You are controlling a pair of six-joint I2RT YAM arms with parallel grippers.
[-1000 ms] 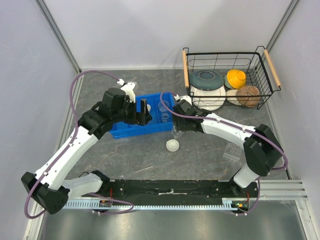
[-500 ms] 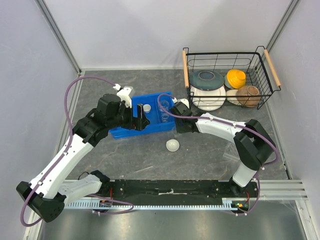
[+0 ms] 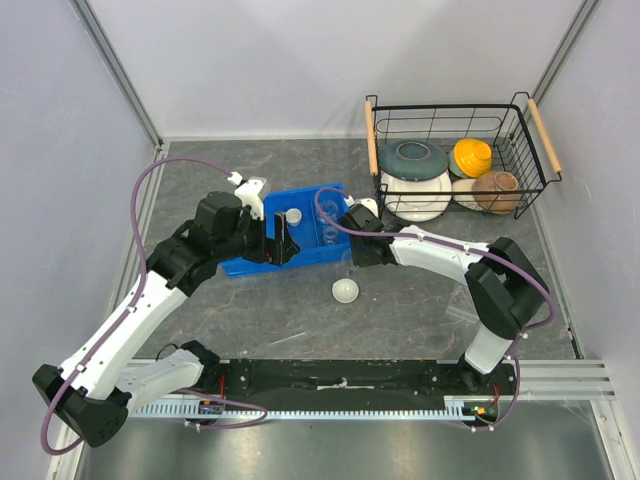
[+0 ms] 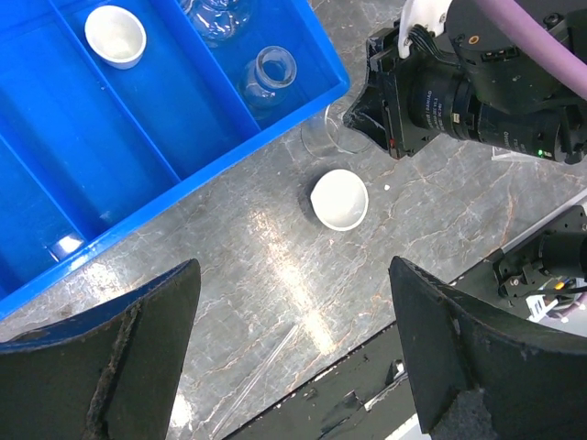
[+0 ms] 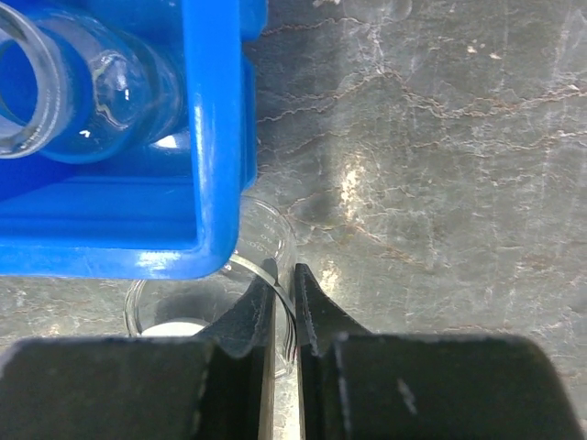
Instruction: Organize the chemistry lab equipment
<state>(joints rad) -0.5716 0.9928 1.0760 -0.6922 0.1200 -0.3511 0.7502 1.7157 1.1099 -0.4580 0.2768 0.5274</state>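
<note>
Glass wall of a clear beaker is being pinched at its thin rim by the narrowed fingers of the right claw, on the veined grey tabletop against the rounded corner of the blue plastic tray. The left claw is being held wide above; its view is showing a round white dish nearby.

A blue tray is sitting mid-table, and a black wire basket is standing at its two o'clock. Inside, a blue-grey bowl is lying at twelve o'clock of a white plate, with a yellow bowl and a brown bowl sitting at three o'clock.
</note>
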